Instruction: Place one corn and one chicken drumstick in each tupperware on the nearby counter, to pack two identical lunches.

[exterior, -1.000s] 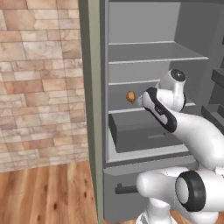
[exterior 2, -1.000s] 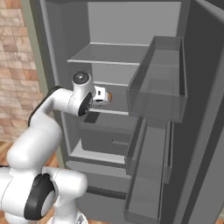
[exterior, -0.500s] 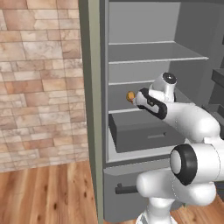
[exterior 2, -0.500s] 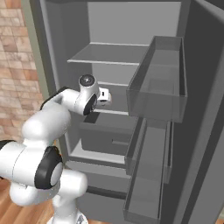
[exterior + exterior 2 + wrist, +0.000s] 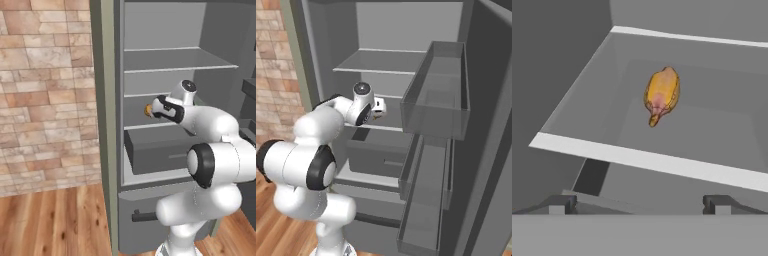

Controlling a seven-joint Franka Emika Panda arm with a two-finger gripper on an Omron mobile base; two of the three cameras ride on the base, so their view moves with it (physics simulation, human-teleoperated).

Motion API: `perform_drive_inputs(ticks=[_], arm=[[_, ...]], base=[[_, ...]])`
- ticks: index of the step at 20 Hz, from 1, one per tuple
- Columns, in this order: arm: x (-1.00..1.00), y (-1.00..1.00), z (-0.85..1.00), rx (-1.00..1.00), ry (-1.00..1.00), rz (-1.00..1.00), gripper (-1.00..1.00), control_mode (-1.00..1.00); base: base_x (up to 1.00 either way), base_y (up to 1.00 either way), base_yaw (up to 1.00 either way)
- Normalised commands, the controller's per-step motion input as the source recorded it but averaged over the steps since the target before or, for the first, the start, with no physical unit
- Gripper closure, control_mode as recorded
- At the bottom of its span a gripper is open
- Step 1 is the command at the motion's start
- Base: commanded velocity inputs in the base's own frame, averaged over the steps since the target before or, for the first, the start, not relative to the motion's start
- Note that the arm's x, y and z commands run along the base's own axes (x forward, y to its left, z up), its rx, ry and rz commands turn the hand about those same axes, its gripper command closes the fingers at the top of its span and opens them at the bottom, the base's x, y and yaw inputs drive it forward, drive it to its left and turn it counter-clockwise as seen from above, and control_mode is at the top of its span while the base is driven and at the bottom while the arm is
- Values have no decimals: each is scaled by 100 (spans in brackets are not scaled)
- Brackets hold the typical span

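end effector [image 5: 639,204] wide open, holding nothing, reaching into open fridge [image 5: 107,125] at middle shelf [image 5: 712,125] level; chicken drumstick [image 5: 661,93] lies on that shelf, ahead of fingertips [image 5: 558,204], apart from them; grey drawer [image 5: 155,147] shut below shelf

Fridge [image 5: 107,150] open, grey inside. Upper shelves [image 5: 175,65] bare. Mid shelf [image 5: 677,162] w/ white front edge. Below it a grey drawer [image 5: 155,150], pushed in. Lower freezer front w/ dark handle [image 5: 142,216]. Door [image 5: 491,150] swung wide to the right, w/ door bins: upper bin [image 5: 436,100] deep, lower bin [image 5: 423,200] long and narrow. Brick wall [image 5: 45,95] left of fridge. Wood floor [image 5: 55,220] below.
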Motion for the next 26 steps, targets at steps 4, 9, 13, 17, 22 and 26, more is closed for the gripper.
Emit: perform_drive_inputs(ticks=[4, 9, 13, 17, 22, 26], arm=[[43, 0, -17, 0, 4, 2, -100, -100], [42, 0, -20, 0, 2, 1, -100, -100], [38, 0, -24, 0, 0, 0, -100, -100], [36, 0, -31, 0, 0, 0, -100, -100], [40, 0, -19, 0, 0, 0, -100, -100], [39, 0, -8, 0, 0, 0, -100, -100]], base=[[0, 0, 0], [0, 0, 0], [0, 0, 0], [0, 0, 0], [0, 0, 0], [0, 0, 0]])
